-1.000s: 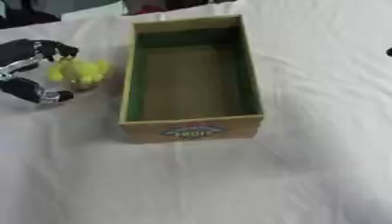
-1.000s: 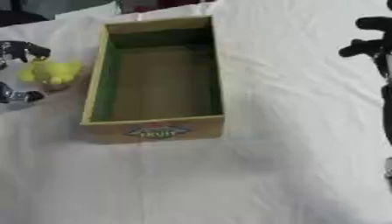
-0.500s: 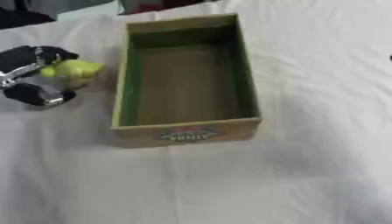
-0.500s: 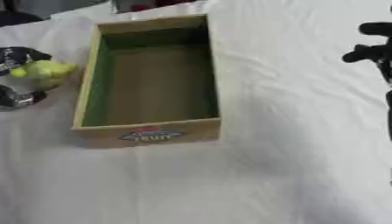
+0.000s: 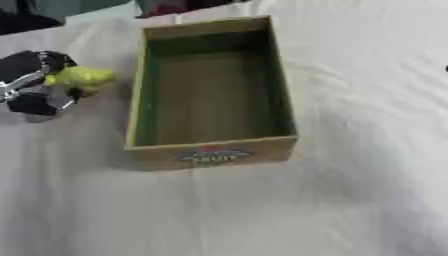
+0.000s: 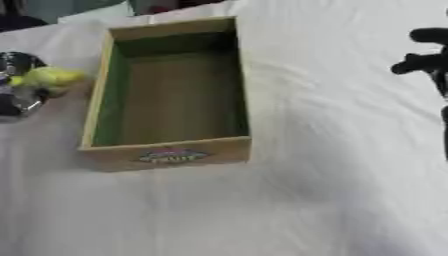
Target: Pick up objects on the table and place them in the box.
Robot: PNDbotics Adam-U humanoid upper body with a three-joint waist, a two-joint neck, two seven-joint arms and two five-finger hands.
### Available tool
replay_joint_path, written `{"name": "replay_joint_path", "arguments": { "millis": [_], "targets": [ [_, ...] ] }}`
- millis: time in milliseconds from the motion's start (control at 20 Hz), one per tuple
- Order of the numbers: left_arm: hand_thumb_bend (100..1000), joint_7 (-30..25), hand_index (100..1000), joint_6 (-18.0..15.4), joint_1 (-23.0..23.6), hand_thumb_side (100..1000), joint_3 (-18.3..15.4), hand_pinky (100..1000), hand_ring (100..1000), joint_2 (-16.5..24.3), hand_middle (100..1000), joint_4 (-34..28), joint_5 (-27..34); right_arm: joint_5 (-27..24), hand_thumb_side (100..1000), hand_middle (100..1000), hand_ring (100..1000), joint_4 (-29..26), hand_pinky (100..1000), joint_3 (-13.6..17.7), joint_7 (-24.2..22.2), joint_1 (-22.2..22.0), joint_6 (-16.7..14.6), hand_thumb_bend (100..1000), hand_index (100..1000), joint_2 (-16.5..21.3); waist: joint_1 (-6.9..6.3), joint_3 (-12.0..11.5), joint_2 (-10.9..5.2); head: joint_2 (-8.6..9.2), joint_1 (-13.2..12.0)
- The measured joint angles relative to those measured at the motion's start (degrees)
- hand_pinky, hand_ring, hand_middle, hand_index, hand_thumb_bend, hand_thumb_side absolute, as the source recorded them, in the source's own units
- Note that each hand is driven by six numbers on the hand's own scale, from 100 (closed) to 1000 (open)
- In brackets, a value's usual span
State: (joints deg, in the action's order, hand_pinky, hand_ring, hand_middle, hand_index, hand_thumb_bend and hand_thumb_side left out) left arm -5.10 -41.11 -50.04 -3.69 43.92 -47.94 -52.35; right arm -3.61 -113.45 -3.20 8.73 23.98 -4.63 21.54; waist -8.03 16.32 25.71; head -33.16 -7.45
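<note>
At the upper left, the left hand (image 5: 33,82) is closed around a yellow object (image 5: 80,77) — just beside the box (image 5: 210,152); the right hand (image 6: 426,60) at the right edge — fingers unclear.

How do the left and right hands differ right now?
The left hand is curled round a yellow-green object beside the box; the right hand holds nothing that shows. The left hand sits close to the box's left wall; the right hand is at the right edge, well clear of the box. Both are dark, above the white cloth.
</note>
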Motion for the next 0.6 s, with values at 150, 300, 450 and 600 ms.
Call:
{"name": "replay_joint_path", "arguments": {
  "millis": [150, 300, 450, 600],
  "targets": [
    [212, 1.74, 684, 0.46, 0.03, 435, 0.08, 492, 695, -0.01, 625, -0.04, -0.21, 0.00, 720, 735, 599, 0.00, 830, 0.00, 0.00, -0.07, 0.03, 100, 950, 0.00, 0.00, 0.25, 0.01, 0.00, 0.01],
    [139, 2.88, 647, 0.59, -0.07, 379, 0.40, 441, 631, -0.09, 561, -0.06, -1.29, 0.00, 719, 735, 599, 0.00, 829, 0.00, 0.00, -0.10, 0.04, 100, 950, 0.00, 0.01, 0.29, 0.01, 0.07, 0.01],
    [100, 3.73, 619, 0.82, -0.39, 370, 0.53, 399, 575, -0.14, 502, -0.06, -1.87, 0.00, 720, 735, 600, 0.00, 830, 0.00, 0.00, -0.13, 0.07, 100, 950, 0.00, 0.02, 0.34, 0.01, 0.26, 0.02],
    [100, 4.59, 586, 1.38, -0.49, 363, 0.71, 357, 537, -0.36, 459, -0.06, -1.87, 0.00, 719, 735, 600, 0.00, 830, 0.00, -0.04, -0.17, 0.17, 100, 951, -0.01, 0.04, 0.35, 0.00, 0.31, 0.01]
  ]
}}
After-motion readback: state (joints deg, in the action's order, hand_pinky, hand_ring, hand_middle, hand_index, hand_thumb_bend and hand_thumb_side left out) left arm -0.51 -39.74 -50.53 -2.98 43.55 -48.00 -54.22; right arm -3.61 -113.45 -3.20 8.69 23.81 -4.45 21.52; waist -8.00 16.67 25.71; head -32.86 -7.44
